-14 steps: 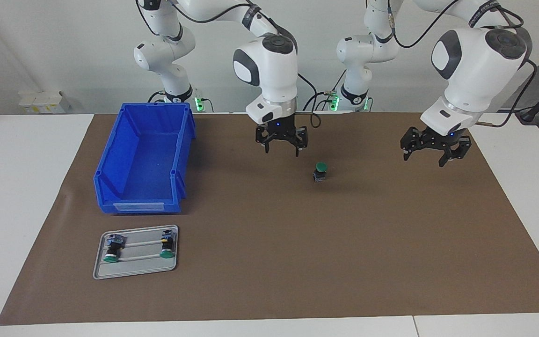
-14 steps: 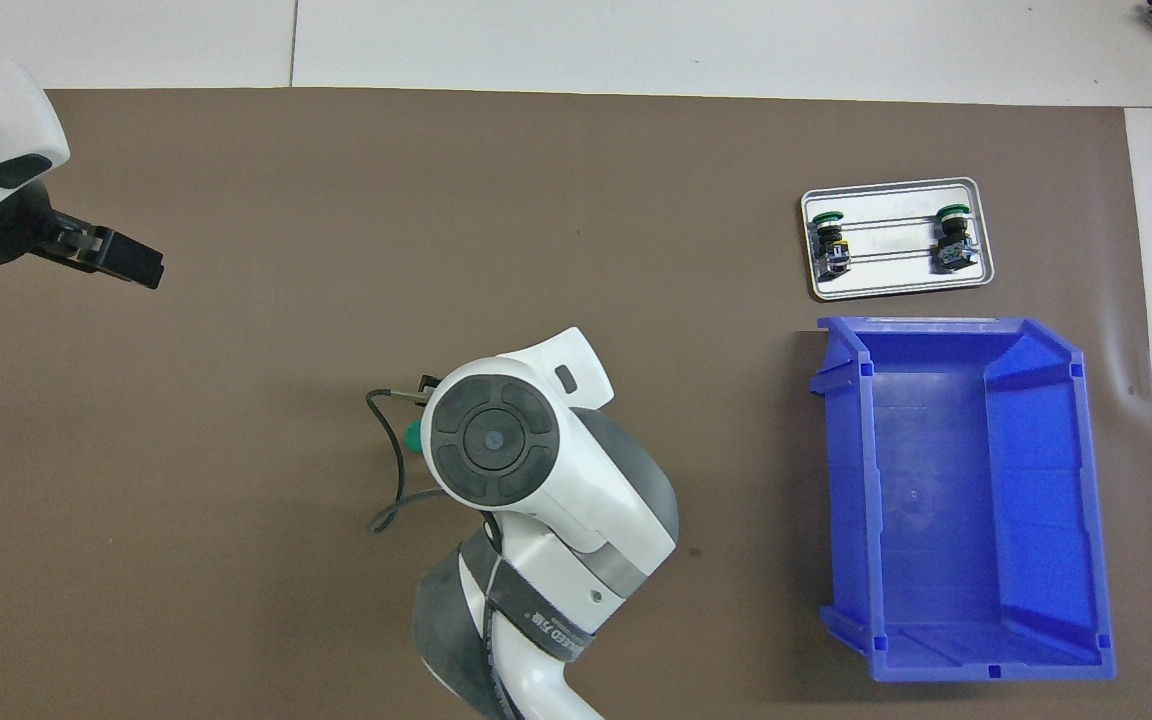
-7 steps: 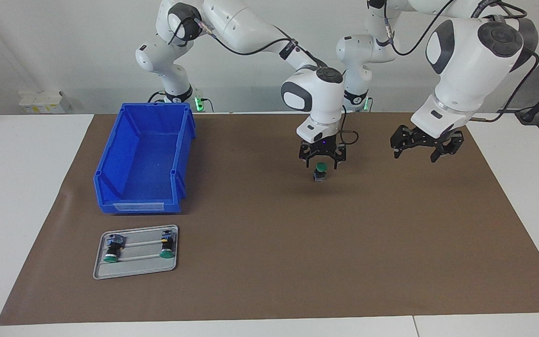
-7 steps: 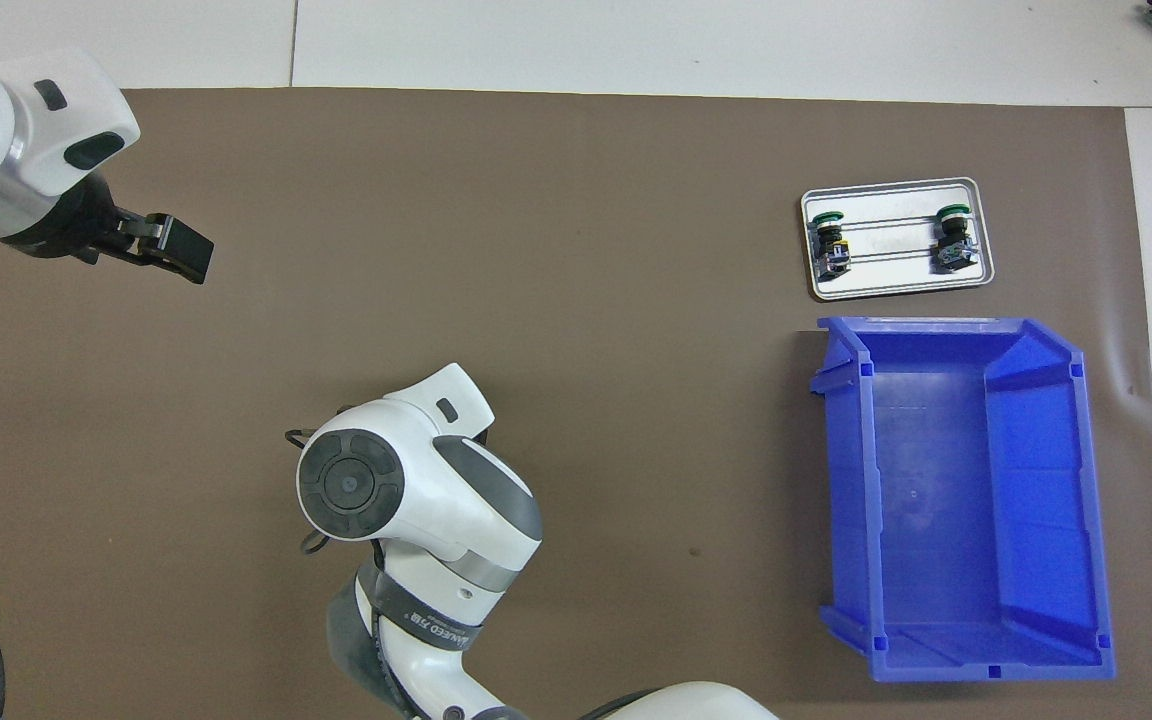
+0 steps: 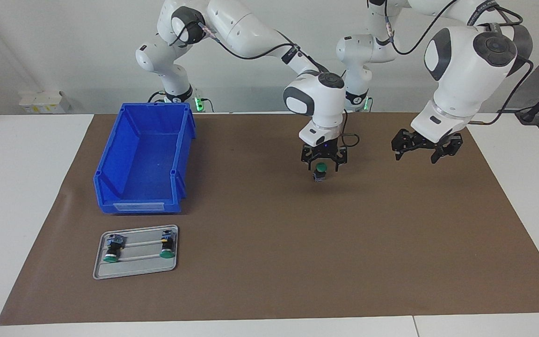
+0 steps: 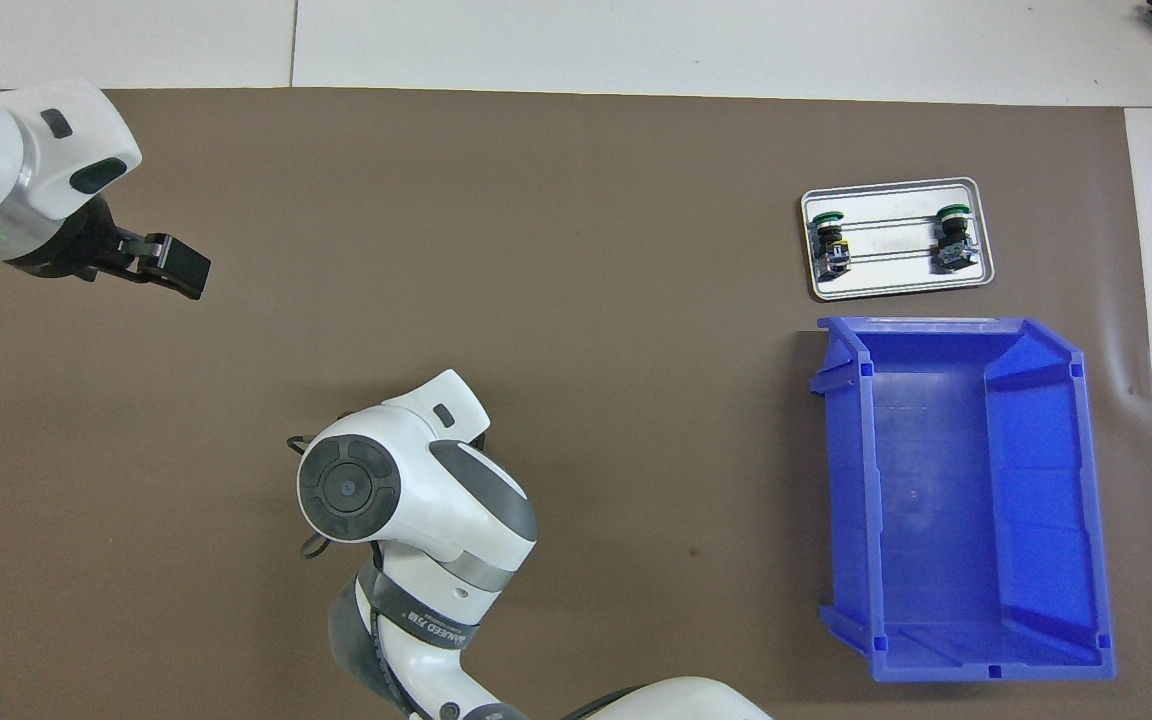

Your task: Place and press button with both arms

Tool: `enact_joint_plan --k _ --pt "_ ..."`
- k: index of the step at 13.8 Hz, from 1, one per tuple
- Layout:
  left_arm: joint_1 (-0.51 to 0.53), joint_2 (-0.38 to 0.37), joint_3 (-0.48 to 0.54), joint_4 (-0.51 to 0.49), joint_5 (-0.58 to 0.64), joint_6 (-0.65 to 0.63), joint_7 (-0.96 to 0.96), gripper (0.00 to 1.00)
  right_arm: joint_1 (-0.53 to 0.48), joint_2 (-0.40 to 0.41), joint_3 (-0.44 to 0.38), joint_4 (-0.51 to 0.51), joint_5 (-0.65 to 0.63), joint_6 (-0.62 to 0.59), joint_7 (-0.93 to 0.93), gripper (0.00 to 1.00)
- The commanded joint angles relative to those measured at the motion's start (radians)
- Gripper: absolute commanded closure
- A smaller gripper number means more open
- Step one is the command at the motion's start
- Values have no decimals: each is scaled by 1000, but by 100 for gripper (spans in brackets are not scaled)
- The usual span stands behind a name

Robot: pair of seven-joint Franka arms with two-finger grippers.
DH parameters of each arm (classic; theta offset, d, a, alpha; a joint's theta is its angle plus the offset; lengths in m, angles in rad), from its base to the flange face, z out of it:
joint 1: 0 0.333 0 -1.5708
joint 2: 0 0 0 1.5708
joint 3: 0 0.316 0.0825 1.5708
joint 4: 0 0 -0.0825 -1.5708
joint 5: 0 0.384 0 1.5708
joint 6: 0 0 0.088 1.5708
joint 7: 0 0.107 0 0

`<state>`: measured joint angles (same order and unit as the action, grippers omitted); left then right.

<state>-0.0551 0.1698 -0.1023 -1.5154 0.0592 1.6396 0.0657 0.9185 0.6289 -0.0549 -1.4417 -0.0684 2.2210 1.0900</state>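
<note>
Button: the small push-button with a round green cap on a short black cylindrical body stands upright on the brown paper mat that covers the white worktop, about midway along it and in the half nearer the robots; the overhead view hides it under the right arm's wrist.
Handling: it looks light, rigid and easy to tip; the smooth cap would likely slip, so the black body just under the cap is the safer place to take hold, squeezed from two sides.
Right gripper: the right gripper sits directly over the button, jaws spread to either side of the cap, nothing clamped; whether they touch it cannot be told.
Left gripper: the left gripper hangs over bare mat toward the left arm's end, waiting, jaws apart and empty.
Change: a second ago the right gripper hung higher and off toward the bin; half a second ago it was already above the cap, and it has barely lowered since. The left gripper has drifted slightly toward the button.
Surroundings: an empty blue plastic bin sits toward the right arm's end; farther from the robots, a small grey metal tray holds two near-identical green-capped buttons lying on their sides.
</note>
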Motion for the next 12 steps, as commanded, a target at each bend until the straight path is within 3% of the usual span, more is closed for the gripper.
enact_joint_plan --k 1,5,6,7,8,9,12 --pt "8 -52 0 -81 19 46 -17 0 -4 -6 10 -23 -27 17 1 20" --pt "35 -55 0 -85 18 46 -18 0 -3 -6 12 -23 -25 16 1 28" --pt "35 -62 0 -95 18 46 -18 0 -3 -8 12 -23 -25 9 1 39" --pt "35 -69 0 -107 18 46 -21 0 -3 -8 12 -23 -27 6 -1 59" --pt "35 -78 0 -121 18 46 -23 0 -4 -8 12 -23 -25 8 -8 90" --pt "35 -82 0 -129 18 48 -26 0 -10 -8 12 -22 -24 8 -21 100" --pt "37 -87 0 -143 10 71 -27 0 -24 -9 12 -3 -17 -3 -25 100"
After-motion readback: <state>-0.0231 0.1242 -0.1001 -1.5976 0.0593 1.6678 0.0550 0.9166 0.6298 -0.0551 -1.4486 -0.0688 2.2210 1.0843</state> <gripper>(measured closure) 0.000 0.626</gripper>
